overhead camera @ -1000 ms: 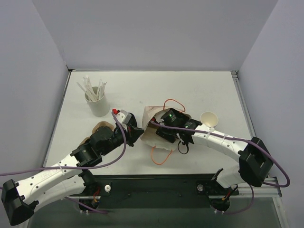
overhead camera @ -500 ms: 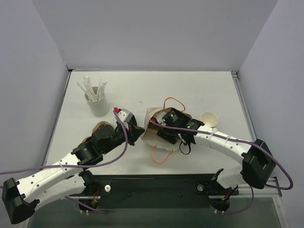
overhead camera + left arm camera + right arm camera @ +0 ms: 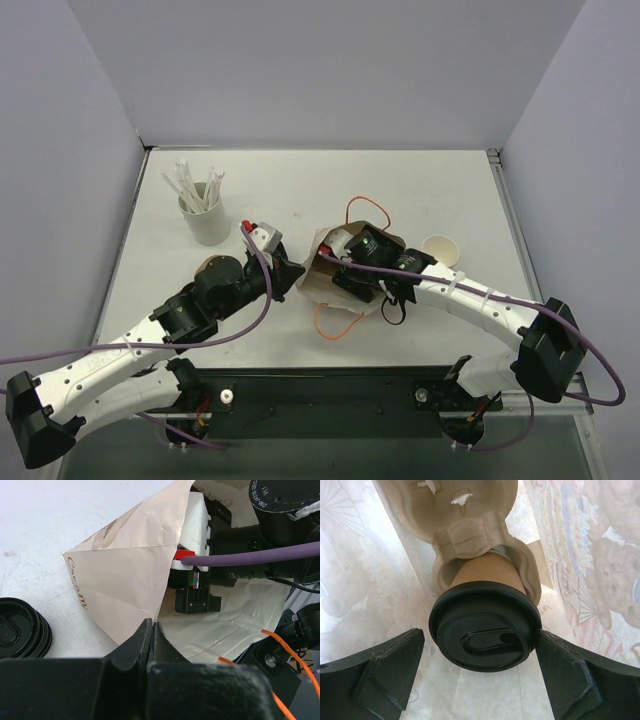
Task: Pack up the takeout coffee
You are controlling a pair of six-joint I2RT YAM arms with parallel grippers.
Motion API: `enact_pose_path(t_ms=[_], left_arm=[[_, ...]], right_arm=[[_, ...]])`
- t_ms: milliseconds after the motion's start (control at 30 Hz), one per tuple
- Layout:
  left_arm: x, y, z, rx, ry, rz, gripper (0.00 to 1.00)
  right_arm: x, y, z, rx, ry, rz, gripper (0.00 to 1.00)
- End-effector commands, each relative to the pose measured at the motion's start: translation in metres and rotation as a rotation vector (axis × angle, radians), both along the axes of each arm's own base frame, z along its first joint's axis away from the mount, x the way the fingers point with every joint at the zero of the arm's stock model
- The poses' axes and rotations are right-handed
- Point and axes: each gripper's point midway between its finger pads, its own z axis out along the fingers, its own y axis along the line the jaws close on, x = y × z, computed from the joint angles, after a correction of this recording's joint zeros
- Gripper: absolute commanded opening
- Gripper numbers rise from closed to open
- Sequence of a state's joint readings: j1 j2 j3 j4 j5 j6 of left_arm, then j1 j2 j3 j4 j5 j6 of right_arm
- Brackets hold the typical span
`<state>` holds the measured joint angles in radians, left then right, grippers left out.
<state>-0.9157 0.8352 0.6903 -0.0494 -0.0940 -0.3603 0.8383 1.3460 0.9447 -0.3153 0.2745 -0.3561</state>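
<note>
The left tool (image 3: 150, 630) is clamped shut on the paper bag (image 3: 125, 575)'s rim, while the right tool (image 3: 480, 637), inside it, gapes wide either side of the takeout coffee (image 3: 485, 625), gripping nothing.

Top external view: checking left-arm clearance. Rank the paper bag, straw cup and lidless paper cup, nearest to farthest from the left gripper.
1. paper bag, its edge pinched by the left gripper.
2. straw cup, farther back on the left.
3. lidless paper cup, right of the bag.
</note>
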Motion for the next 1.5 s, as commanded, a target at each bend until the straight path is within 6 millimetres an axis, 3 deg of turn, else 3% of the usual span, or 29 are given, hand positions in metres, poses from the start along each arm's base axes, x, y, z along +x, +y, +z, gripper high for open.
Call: enact_pose_path(t_ms=[0, 700, 1167, 1300, 1467], left_arm=[[0.002, 0.000, 0.017, -0.007, -0.019, 0.007, 0.00], [0.005, -0.004, 0.023, 0.012, -0.014, 0.005, 0.00], [0.007, -0.007, 0.029, 0.026, 0.019, 0.009, 0.00], [0.011, -0.005, 0.042, 0.015, 0.013, 0.037, 0.00], [0.015, -0.010, 0.045, 0.026, 0.046, 0.047, 0.00]], right_arm=[[0.005, -0.001, 0.028, 0.051, -0.050, -0.027, 0.98], [0.001, 0.005, 0.039, 0.107, -0.044, -0.016, 0.99], [-0.009, 0.012, 0.050, 0.169, -0.014, 0.026, 0.87], [-0.013, 0.015, 0.055, 0.198, -0.005, 0.030, 0.85], [-0.019, 0.019, 0.065, 0.239, 0.014, 0.035, 0.82]])
